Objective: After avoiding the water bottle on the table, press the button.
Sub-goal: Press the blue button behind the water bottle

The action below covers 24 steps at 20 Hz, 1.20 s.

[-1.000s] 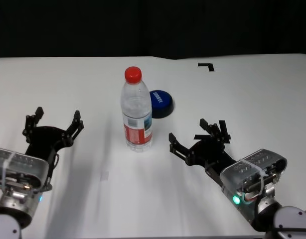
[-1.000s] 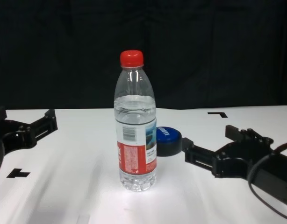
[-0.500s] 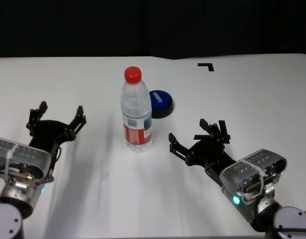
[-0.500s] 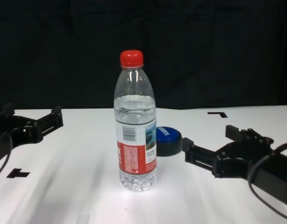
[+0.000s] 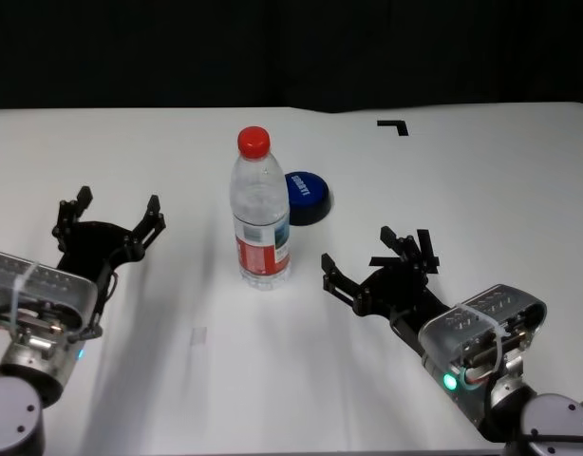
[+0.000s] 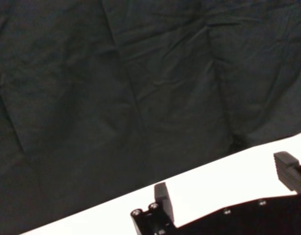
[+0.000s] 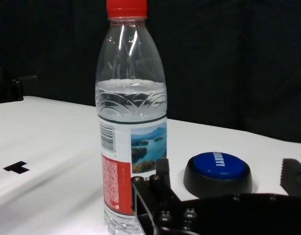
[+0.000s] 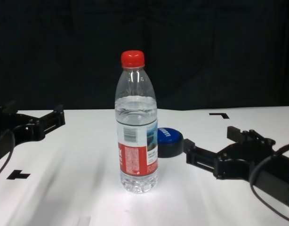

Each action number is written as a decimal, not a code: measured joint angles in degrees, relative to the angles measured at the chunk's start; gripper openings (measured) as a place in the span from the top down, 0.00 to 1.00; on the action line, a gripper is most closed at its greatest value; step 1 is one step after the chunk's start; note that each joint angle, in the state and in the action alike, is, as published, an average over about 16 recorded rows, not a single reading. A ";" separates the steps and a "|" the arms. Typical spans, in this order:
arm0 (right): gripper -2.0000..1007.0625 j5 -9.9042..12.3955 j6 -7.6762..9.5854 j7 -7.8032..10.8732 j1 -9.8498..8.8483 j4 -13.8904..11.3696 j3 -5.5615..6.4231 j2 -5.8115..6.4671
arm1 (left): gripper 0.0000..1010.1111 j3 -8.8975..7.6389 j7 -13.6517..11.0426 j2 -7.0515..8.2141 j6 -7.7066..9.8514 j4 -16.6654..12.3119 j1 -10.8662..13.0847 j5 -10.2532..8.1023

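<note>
The water bottle stands upright mid-table, clear with a red cap. Just behind it and to its right sits the button, a low black puck with a blue top. My left gripper hovers open over the table, well left of the bottle, holding nothing. My right gripper is open and empty to the bottle's right, nearer me than the button.
Black tape marks lie on the white surface: a corner mark at the far right and a T mark at the near left. A dark curtain backs the far edge.
My left gripper has moved forward and a little to the right, towards the bottle's side. The right gripper, bottle and button have not moved.
</note>
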 joint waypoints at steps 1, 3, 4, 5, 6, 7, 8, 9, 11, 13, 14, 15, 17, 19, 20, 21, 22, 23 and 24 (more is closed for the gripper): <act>0.00 0.00 0.00 0.00 0.00 0.00 0.00 0.00 | 0.01 0.04 -0.06 0.06 0.03 0.18 -0.19 -0.06; 0.00 0.00 0.00 -0.01 0.00 0.00 0.00 0.00 | 0.01 0.10 -0.17 0.19 0.10 0.55 -0.57 -0.16; 0.00 0.00 0.00 -0.01 0.00 0.00 0.00 0.00 | 0.01 0.13 -0.23 0.25 0.14 0.74 -0.75 -0.21; 0.00 0.00 0.00 -0.01 0.00 0.00 0.00 0.00 | 0.01 0.17 -0.29 0.32 0.19 0.92 -0.94 -0.26; 0.00 0.00 0.00 -0.01 0.00 0.00 0.00 0.00 | 0.01 0.21 -0.35 0.38 0.23 1.10 -1.12 -0.30; 0.00 0.00 0.00 -0.01 0.00 0.00 0.00 0.00 | 0.01 0.26 -0.42 0.45 0.29 1.29 -1.31 -0.35; 0.00 0.00 0.00 -0.01 0.00 0.00 0.00 0.00 | 0.01 0.31 -0.49 0.51 0.35 1.47 -1.49 -0.39; 0.00 0.00 0.00 -0.01 0.00 0.00 0.00 0.00 | 0.01 0.36 -0.57 0.58 0.42 1.65 -1.68 -0.42; 0.00 0.00 0.00 -0.01 0.00 0.00 0.00 0.00 | 0.01 0.47 -0.71 0.69 0.58 2.02 -2.06 -0.49; 0.00 0.00 0.00 -0.01 0.00 0.00 0.00 0.00 | 0.01 0.60 -0.85 0.80 0.73 2.38 -2.43 -0.54; 0.00 0.00 0.00 -0.01 0.00 0.00 0.00 0.00 | 0.01 0.67 -0.91 0.86 0.80 2.54 -2.61 -0.56; 0.00 0.00 0.00 -0.01 0.00 0.00 0.00 0.00 | 0.01 0.74 -0.99 0.92 0.86 2.73 -2.80 -0.58; 0.00 0.00 0.00 -0.01 0.00 0.00 0.00 0.00 | 0.01 0.90 -1.12 1.03 0.99 3.10 -3.20 -0.62; 0.00 0.00 0.00 0.00 0.00 0.00 0.00 0.00 | 0.01 1.06 -1.26 1.14 1.10 3.48 -3.61 -0.65; 0.00 0.00 0.00 0.00 0.00 0.00 0.00 0.00 | 0.01 1.15 -1.31 1.18 1.15 3.68 -3.82 -0.67; 0.00 0.00 0.00 0.00 0.00 0.00 0.00 0.00 | 0.01 1.24 -1.36 1.22 1.20 3.91 -4.04 -0.68; 0.00 0.00 0.00 0.00 0.00 0.00 0.00 0.00 | 0.01 1.32 -1.41 1.26 1.25 4.13 -4.26 -0.70; 0.00 0.00 0.00 0.00 0.00 0.00 0.00 0.00 | 0.01 1.41 -1.46 1.30 1.28 4.36 -4.49 -0.72; 0.00 0.00 0.00 0.00 0.00 0.00 0.00 0.00 | 0.01 1.50 -1.50 1.33 1.31 4.61 -4.73 -0.73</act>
